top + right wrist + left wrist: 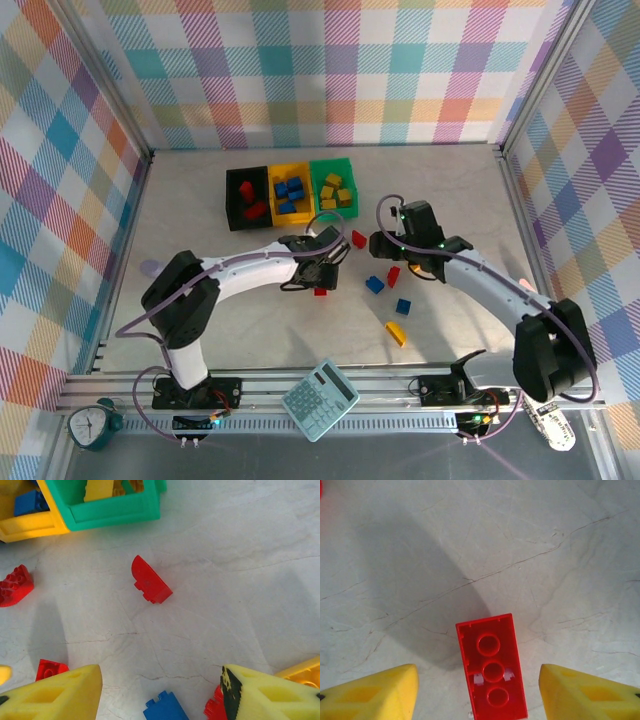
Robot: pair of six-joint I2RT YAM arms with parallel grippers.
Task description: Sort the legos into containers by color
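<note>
Three bins stand side by side at 12 o'clock on the table [200,300]: the black bin [230,200] at the 9 o'clock end holds red bricks, the yellow bin [271,190] in the middle holds blue, and the green bin [354,185] at the 3 o'clock end holds yellow; each holds several, too packed to count. The top view shows seven loose bricks at 6 o'clock of the bins: three red, two blue [375,284], and two yellow, one of them [396,333] nearest 6 o'clock. The left gripper [477,675] is spread apart and grips nothing; one red brick [491,667] lies hollow side up between its fingers [370,695], touching neither. The right gripper [161,675], at 3 o'clock of the left one, is also apart and empty; a curved red brick [150,580] lies at its 9 o'clock, well short of the green bin. One calculator [320,400] sits at 6 o'clock and one clock [92,425] at 7 o'clock.
</note>
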